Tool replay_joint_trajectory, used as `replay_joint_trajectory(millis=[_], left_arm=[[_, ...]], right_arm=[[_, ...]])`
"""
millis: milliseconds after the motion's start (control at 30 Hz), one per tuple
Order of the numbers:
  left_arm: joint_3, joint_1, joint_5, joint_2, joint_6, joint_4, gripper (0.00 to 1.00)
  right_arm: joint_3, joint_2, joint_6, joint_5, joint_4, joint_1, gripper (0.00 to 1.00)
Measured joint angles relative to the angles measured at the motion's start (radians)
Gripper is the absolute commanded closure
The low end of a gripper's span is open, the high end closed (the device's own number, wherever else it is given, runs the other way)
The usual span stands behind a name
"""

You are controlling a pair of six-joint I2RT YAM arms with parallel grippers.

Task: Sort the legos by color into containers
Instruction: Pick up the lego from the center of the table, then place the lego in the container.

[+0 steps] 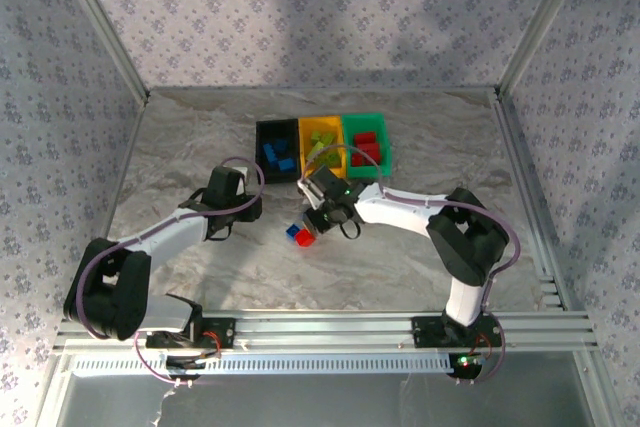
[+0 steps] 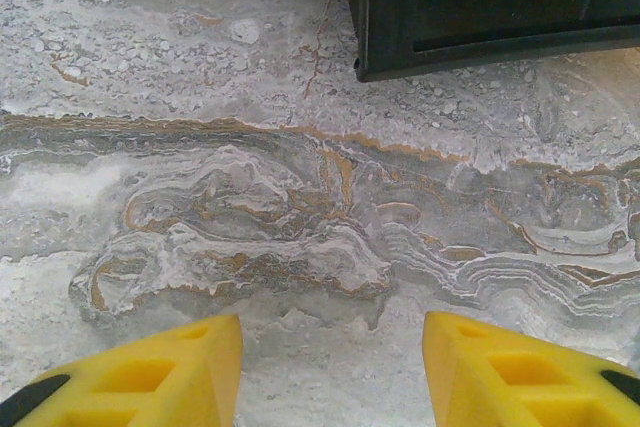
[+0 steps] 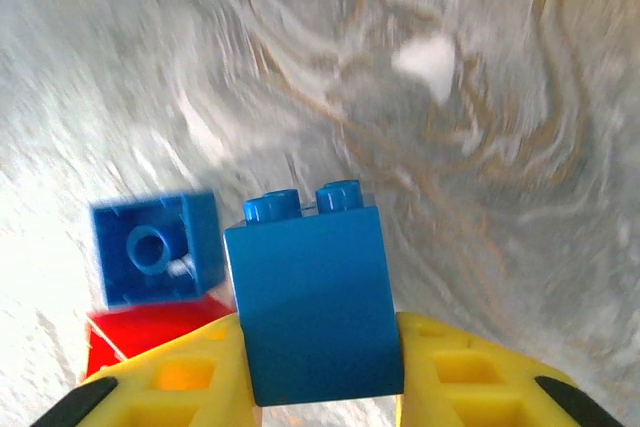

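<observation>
The right arm's yellow fingers (image 3: 170, 377) are clamped on the flat sides of a small blue studded plastic brick (image 3: 315, 297), beside a loose blue plastic brick (image 3: 155, 247) and a red plastic brick (image 3: 140, 332) on the marbled desk (image 3: 450, 147). The held brick looks light, rigid and slick, so gripping opposite flat faces suits it. The left arm's yellow fingers (image 2: 150, 372) stand apart, empty, near the black plastic bin (image 2: 480, 7).
</observation>
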Motion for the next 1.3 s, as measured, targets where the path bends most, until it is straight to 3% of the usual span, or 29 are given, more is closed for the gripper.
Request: replay_joint_trajectory(millis=[200, 533, 767, 933, 1100, 1300], left_arm=[[0.0, 0.004, 0.0, 0.0, 0.0, 0.0, 0.49], [-0.004, 0.006, 0.0, -0.003, -0.001, 0.001, 0.5], [-0.009, 0.006, 0.0, -0.006, -0.007, 0.004, 0.49], [-0.009, 0.006, 0.0, -0.007, -0.008, 0.004, 0.49], [-0.009, 0.006, 0.012, -0.007, -0.008, 0.008, 0.49], [-0.009, 0.006, 0.027, -0.007, -0.007, 0.008, 0.49]], right_arm=[[0.229, 0.077, 0.001, 0.029, -0.021, -0.008, 0.67], [0.729, 0.402, 0.026, 0.084, -0.192, -0.051, 0.66], [0.896, 0.511, 0.047, 0.072, -0.274, -0.114, 0.59], [0.905, 0.513, 0.043, 0.068, -0.277, -0.125, 0.48], [0.854, 0.487, 0.036, 0.068, -0.26, -0.091, 0.48], [0.578, 0.307, 0.032, 0.111, -0.148, -0.046, 0.48]])
